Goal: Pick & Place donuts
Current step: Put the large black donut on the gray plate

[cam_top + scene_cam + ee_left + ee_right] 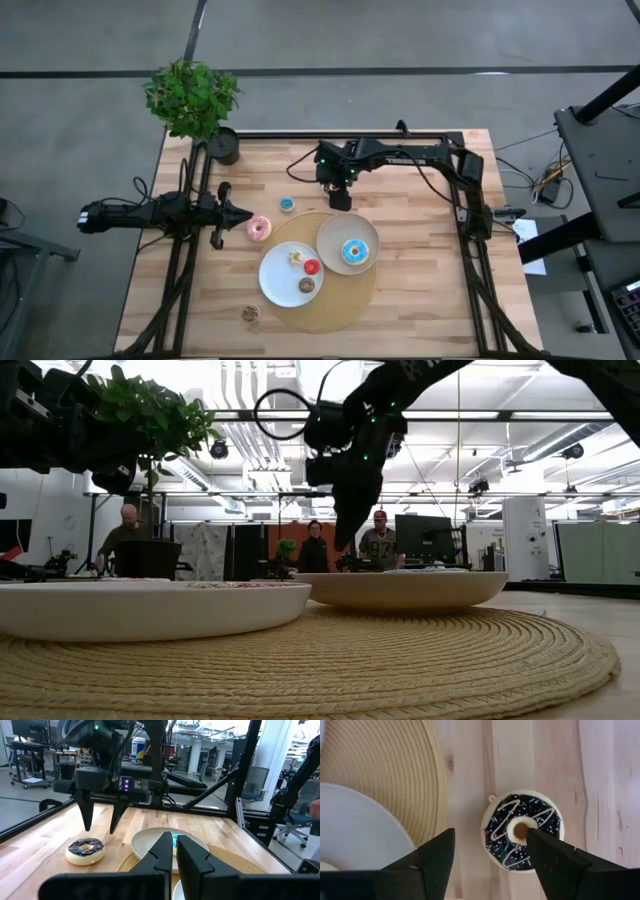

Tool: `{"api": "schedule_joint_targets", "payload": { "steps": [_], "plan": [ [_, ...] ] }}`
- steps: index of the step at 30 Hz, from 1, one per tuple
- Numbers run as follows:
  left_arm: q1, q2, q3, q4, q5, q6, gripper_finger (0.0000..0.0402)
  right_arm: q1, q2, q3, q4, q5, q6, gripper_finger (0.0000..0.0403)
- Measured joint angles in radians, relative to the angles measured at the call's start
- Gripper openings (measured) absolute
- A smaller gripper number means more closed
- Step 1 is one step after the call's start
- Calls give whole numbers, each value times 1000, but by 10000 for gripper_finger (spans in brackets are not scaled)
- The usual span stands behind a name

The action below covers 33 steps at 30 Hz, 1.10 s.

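A chocolate donut (522, 831) with white drizzle and sprinkles lies flat on the wood table beside the woven mat; it also shows in the left wrist view (86, 851). My right gripper (490, 855) is open above it, pointing down, and touches nothing; in the high view (340, 197) it hides the donut. My left gripper (243, 214) is shut and empty at the table's left, next to a pink donut (259, 228). A blue-sprinkled donut (354, 252) lies on the beige plate (335, 232). Cream, red and brown mini donuts lie on the white plate (275, 285). A mini blue donut (287, 205) and a mini brown one (250, 314) lie on the table.
Both plates stand on a round woven mat (330, 305) at the table's middle. A potted plant (195, 100) stands at the far left corner. Black frame posts run along both sides. People stand in the room beyond the table (378, 540).
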Motion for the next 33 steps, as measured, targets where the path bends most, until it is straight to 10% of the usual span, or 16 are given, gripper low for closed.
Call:
{"api": "schedule_joint_targets", "payload": {
  "steps": [33],
  "plan": [
    [0,0,0,0,0,0,0,-8,57,-22,30,2,-74,238]
  ]
}}
